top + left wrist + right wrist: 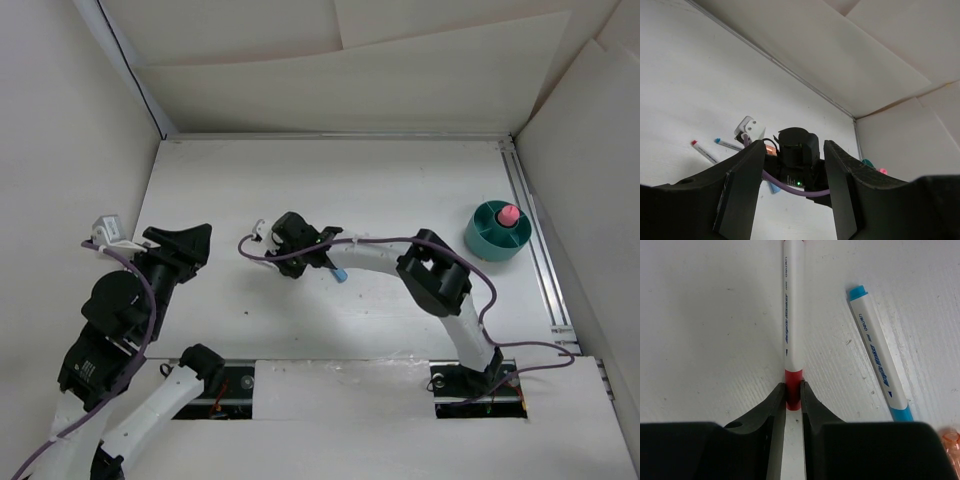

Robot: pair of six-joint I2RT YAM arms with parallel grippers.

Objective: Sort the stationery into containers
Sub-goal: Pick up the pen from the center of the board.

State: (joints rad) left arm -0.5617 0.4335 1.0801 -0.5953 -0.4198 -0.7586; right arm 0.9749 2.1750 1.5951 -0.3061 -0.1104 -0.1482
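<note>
In the right wrist view my right gripper (793, 390) is shut on the red end of a thin red-white pen (792, 310) that lies on the table. Just to its right lies a blue-white pen (879, 350), and an orange piece (951, 440) peeks in at the frame's corner. From above, the right gripper (285, 240) sits mid-table with a light blue capsule (339, 273) beside its wrist. The teal round organizer (497, 232) stands at the far right with a pink piece (508, 214) in it. My left gripper (185, 245) hangs open and empty at the left.
White walls close in the table on the left, back and right. A metal rail (535, 240) runs along the right side just past the organizer. The right arm's purple cable (370, 240) loops over its forearm.
</note>
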